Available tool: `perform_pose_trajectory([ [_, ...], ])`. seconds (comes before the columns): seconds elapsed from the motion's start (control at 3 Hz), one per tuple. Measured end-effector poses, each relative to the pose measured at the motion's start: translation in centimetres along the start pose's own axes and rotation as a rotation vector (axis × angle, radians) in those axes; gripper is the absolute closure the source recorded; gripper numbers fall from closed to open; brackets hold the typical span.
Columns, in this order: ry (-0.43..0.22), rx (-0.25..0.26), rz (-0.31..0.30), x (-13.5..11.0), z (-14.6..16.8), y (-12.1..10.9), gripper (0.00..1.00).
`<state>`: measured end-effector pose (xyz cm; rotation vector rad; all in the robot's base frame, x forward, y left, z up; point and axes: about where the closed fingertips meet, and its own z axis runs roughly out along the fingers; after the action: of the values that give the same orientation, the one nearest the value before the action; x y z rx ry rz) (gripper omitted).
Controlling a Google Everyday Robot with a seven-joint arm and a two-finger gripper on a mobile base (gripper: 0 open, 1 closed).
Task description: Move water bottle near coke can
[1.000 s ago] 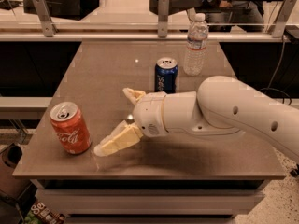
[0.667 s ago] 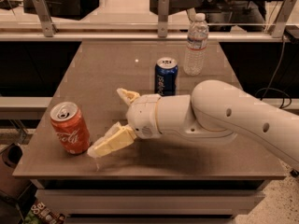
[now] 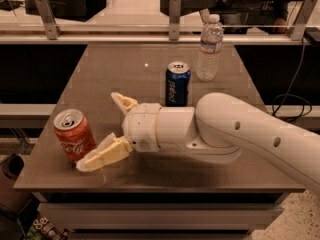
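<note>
Hovering low over the front of the brown table (image 3: 125,59), my tool (image 3: 97,130) is spread wide with nothing between its two cream fingers (image 3: 107,154). The lower one lies just beside the foot of the red-orange Coca-Cola can with the silver top (image 3: 74,136); I cannot tell whether they touch. The clear ribbed plastic water bottle with the white cap (image 3: 210,46) stands upright at the table's far edge, well apart from the tool and behind my forearm, on the opposite side from where the fingers point. The blue Pepsi can (image 3: 177,83) stands between the two. As I judge it, I am at the goal rather than the load. The reach must turn back across the table, skirt the blue can, and meet the bottle's vertical body from the side.
</note>
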<state>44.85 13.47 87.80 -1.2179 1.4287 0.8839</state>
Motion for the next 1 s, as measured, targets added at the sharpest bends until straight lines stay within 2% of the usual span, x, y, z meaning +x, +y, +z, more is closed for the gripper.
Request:
perform_pose_trajectory([
  [0.67,-0.07,-0.039,0.009,-1.4,2.5,1.9,0.0],
  [1.0,-0.095,-0.072,0.022,-1.4,4.5,2.5,0.18],
])
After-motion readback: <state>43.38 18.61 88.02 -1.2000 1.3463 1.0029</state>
